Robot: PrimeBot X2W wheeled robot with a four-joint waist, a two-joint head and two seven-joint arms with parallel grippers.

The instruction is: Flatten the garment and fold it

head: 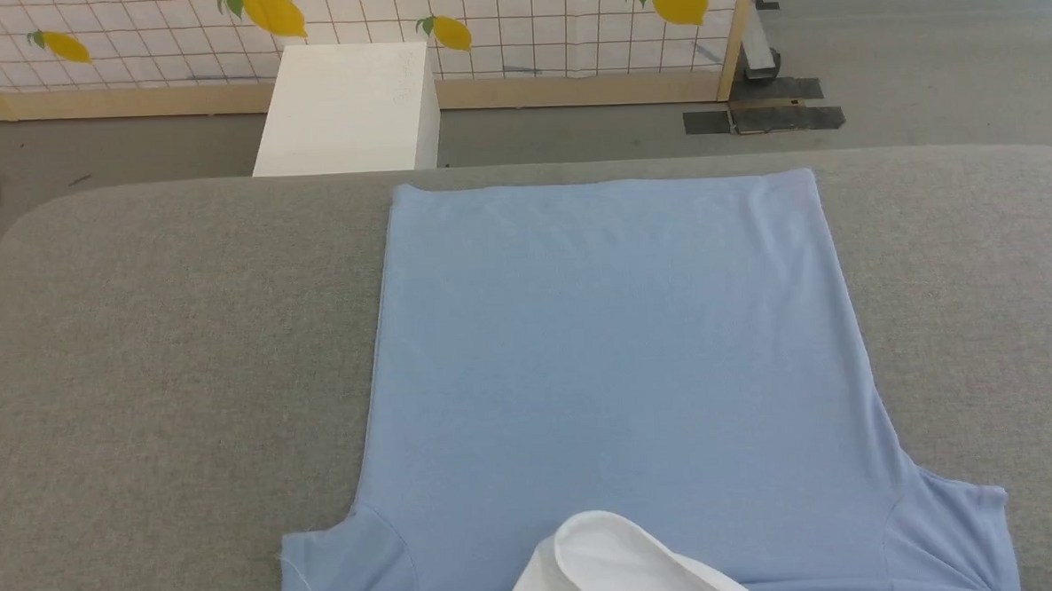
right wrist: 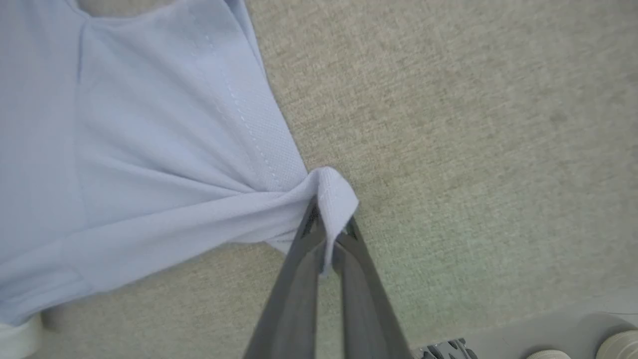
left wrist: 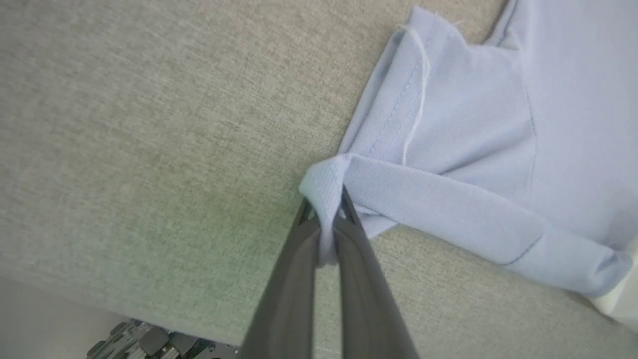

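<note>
The garment is laid flat on the grey counter. Its white collar is seen at the near edge. The straight hem is stretched out far from the collar, toward the white box on the floor. A short sleeve is spread out on each side of the collar.

In the left wrist view, the left tool is pressed together on the sleeve corner left of the collar. A little fold of blue cloth is pinched between its dark fingers. In the right wrist view, the right tool is closed the same way on the sleeve corner right of the collar. The cloth is drawn into tight folds at each tool.

The shirt seems to be lying face down, but that cannot be told for sure.
</note>
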